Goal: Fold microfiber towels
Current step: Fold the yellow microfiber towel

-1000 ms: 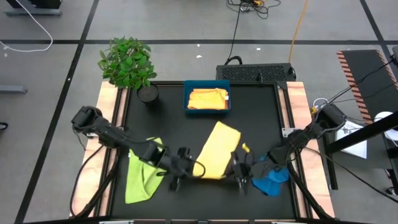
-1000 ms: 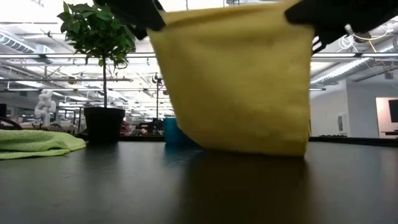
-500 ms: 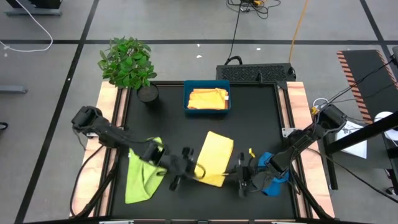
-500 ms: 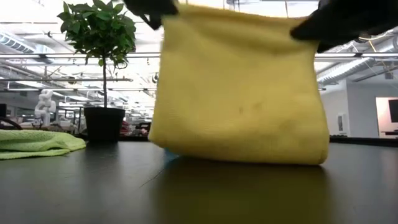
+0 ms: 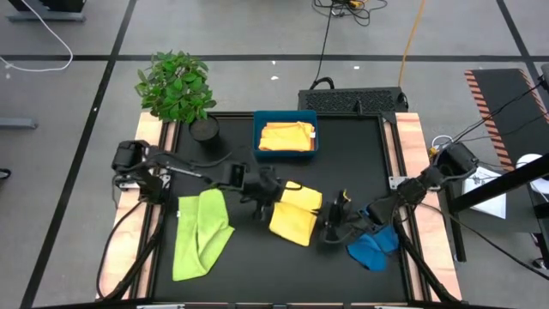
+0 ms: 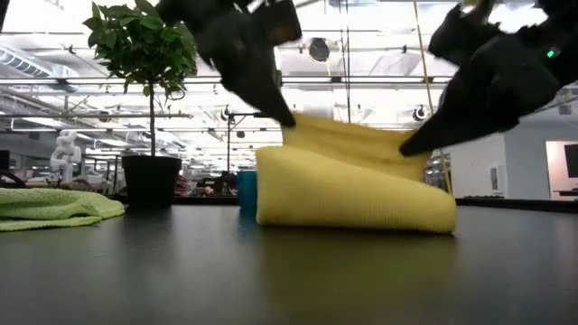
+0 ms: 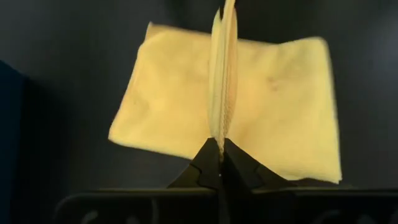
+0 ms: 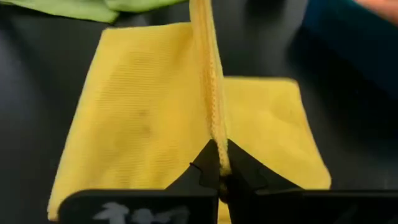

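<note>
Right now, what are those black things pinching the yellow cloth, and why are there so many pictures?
Those are two robot arms at a black table. Each ends in a two-finger gripper. The left gripper and the right gripper are both shut on an edge of the yellow towel, folding it over.

The four pictures show one moment: one camera looks down from above, one looks level across the table, and one rides on each wrist, so you see the fingers up close.

Also on the table: a lime green towel, a blue towel, a potted plant, and a blue tray with another yellow cloth inside.
</note>
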